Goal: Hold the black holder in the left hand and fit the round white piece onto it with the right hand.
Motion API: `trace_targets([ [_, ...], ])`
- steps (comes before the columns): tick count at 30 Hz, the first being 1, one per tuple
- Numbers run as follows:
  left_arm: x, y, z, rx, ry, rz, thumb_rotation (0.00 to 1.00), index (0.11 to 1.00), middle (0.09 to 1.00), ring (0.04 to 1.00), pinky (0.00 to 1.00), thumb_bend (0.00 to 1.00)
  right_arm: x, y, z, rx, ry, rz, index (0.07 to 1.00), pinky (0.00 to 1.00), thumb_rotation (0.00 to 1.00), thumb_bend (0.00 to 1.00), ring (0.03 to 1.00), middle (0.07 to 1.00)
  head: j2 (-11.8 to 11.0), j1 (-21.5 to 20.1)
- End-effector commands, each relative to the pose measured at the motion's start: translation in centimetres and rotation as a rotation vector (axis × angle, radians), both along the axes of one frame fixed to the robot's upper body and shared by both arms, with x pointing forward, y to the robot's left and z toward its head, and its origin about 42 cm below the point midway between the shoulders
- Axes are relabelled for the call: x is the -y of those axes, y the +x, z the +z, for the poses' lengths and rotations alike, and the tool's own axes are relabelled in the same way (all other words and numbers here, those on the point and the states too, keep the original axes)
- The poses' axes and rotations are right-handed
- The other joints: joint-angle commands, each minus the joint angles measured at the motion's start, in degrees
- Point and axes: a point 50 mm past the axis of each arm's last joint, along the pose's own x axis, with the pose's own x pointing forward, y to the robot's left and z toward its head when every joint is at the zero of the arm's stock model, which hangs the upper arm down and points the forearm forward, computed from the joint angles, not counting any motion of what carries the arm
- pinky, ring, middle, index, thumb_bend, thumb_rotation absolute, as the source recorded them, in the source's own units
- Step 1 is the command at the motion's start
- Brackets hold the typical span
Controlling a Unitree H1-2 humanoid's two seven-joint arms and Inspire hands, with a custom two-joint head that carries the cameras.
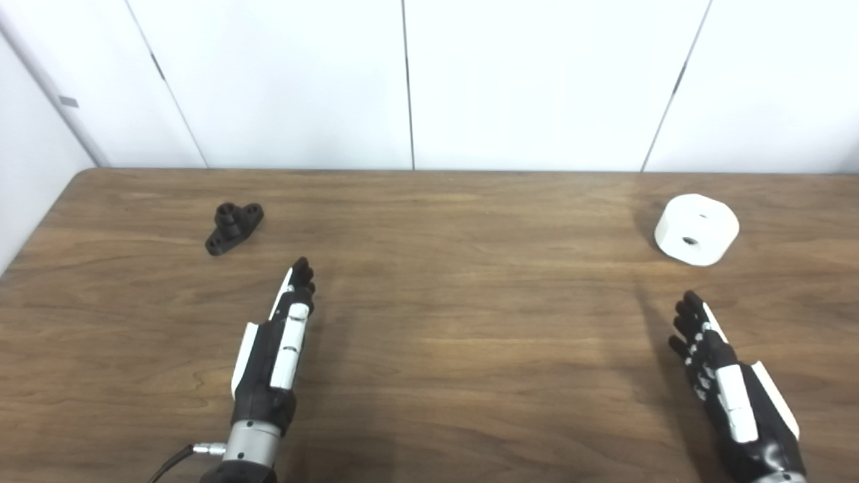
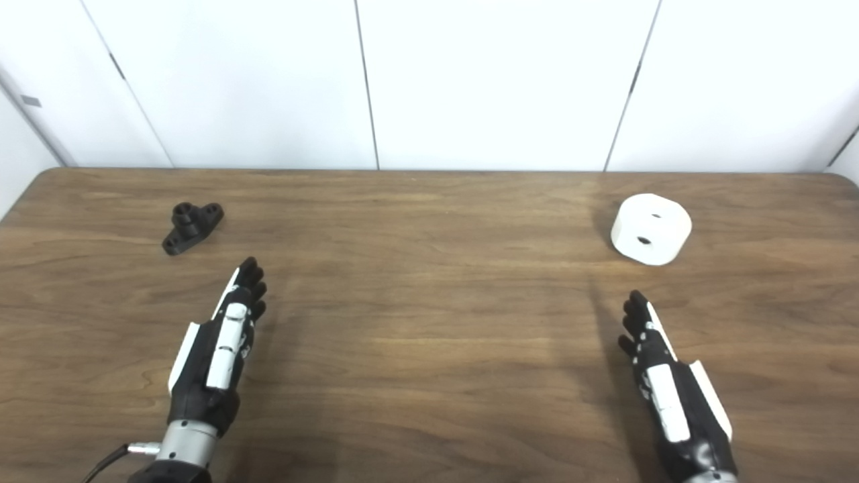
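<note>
The black holder lies on the wooden table at the far left, a small bracket with round bosses. The round white piece, a short cylinder with a hole in its side, rests at the far right. My left hand hovers over the table, open and edge-on, its fingers stretched out, pointing to the right of the holder but well short of it. My right hand is also open with straight fingers, a little in front of the white piece and apart from it. Neither hand holds anything.
White wall panels stand right behind the table's far edge. The table's left corner is rounded. A cable runs from my left wrist at the bottom edge.
</note>
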Motion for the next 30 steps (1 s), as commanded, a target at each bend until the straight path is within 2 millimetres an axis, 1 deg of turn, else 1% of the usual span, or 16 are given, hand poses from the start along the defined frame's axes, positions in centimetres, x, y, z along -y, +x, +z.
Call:
trace_targets([
  [1,-0.3,-1.9,-0.6,-0.012,0.022,0.011,0.92,1.0,0.997,0.999,1.0,0.43,0.2,0.3,0.8,0.041,-0.005,-0.002,1.0,1.0,1.0,0.7,1.0,1.0,0.07,0.05],
  [7,-0.2,-1.9,-0.5,-0.012,0.027,0.012,0.93,1.0,0.994,0.996,1.0,0.42,0.2,0.3,0.9,0.043,0.005,-0.006,1.0,1.0,1.0,0.68,1.0,1.0,0.07,0.05],
  [12,-0.3,-1.9,-0.6,-0.011,0.027,0.007,0.92,1.0,0.998,1.0,1.0,0.43,0.2,0.4,1.0,0.045,0.006,-0.002,1.0,1.0,1.0,0.69,1.0,1.0,-0.02,-0.2],
  [14,-0.3,-1.9,-0.6,-0.01,0.024,0.007,0.91,1.0,0.998,1.0,1.0,0.42,0.2,0.5,1.1,0.053,0.007,-0.001,1.0,1.0,1.0,0.67,1.0,1.0,-0.02,-0.2],
  [16,-0.3,-1.9,-0.6,-0.011,0.026,0.007,0.91,1.0,0.997,1.0,1.0,0.43,0.3,0.7,1.2,0.06,0.007,-0.001,1.0,1.0,1.0,0.66,1.0,1.0,-0.23,-0.21],
  [20,-0.2,-1.9,-0.7,-0.012,0.02,0.005,0.9,1.0,0.995,1.0,1.0,0.43,0.3,1.2,1.4,0.065,0.006,-0.004,1.0,1.0,1.0,0.69,1.0,1.0,-0.5,-0.09],
  [28,0.0,-2.0,-0.7,-0.018,0.03,0.011,0.89,1.0,0.994,0.998,1.0,0.44,0.1,2.3,1.9,0.094,-0.002,-0.01,1.0,1.0,1.0,0.69,1.0,1.0,-0.69,0.18],
  [30,0.0,-2.1,-0.7,-0.019,0.033,0.009,0.9,1.0,0.996,1.0,1.0,0.43,0.0,2.6,2.1,0.1,-0.004,-0.01,1.0,1.0,1.0,0.69,1.0,1.0,-0.71,0.24],
])
